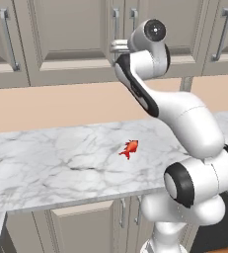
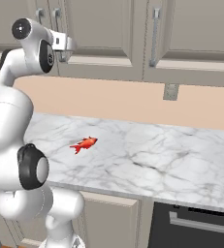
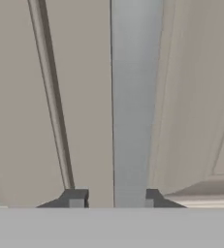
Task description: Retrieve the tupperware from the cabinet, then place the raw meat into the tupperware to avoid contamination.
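Observation:
The raw meat (image 1: pixel 129 148) (image 2: pixel 84 143), a small red-orange fish shape, lies on the marble counter (image 1: pixel 46 163) (image 2: pixel 157 155). The cabinet (image 1: pixel 66 39) (image 2: pixel 108 29) hangs above with its doors closed, so the tupperware is hidden. My gripper (image 1: pixel 117 47) (image 2: pixel 64 43) (image 3: pixel 114 197) is raised to the lower end of a vertical metal door handle (image 1: pixel 116 20) (image 2: pixel 56 19) (image 3: pixel 135 97). In the hand view the two dark fingertips (image 3: pixel 77 197) stand close on either side of that bar, drawn in around it.
The thin seam between two doors runs beside the gripped handle. A wall outlet (image 2: pixel 170 91) sits on the beige backsplash. A dark appliance front (image 2: pixel 200 223) is below the counter at the right, with base cabinet doors (image 1: pixel 81 227) under the counter.

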You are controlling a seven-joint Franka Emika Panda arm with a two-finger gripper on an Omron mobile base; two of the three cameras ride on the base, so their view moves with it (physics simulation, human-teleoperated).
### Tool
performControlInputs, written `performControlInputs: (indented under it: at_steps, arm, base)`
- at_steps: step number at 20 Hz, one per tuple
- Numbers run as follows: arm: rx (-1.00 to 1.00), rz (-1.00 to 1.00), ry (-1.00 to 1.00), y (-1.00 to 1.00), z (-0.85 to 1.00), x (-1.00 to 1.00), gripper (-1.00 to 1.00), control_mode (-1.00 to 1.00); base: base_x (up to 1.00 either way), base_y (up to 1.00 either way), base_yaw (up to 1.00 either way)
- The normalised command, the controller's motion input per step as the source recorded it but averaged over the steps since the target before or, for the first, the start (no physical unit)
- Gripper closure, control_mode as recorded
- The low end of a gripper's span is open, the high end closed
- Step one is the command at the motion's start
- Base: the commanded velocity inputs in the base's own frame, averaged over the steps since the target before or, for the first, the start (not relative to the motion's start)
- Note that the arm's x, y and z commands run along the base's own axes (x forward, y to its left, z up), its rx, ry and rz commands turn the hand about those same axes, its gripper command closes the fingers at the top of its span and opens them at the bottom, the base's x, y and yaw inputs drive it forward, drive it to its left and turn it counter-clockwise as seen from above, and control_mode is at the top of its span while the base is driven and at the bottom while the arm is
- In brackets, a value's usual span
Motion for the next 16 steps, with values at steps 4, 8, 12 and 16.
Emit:
performControlInputs:
  at_steps: [4,8,12,16]
  arm:
    - [0.02,-0.04,0.00,-0.18,-0.01,-0.42,1.00,-1.00]
    - [0.05,0.00,0.01,-0.32,0.03,-0.78,1.00,-1.00]
    - [0.10,0.02,0.10,-0.50,0.05,-0.86,1.00,-1.00]
    - [0.08,0.04,0.14,-0.49,0.07,-0.82,1.00,-1.00]
  base:
    - [0.00,0.00,0.00]
    - [0.00,0.00,0.00]
    - [0.00,0.00,0.00]
    - [0.00,0.00,0.00]
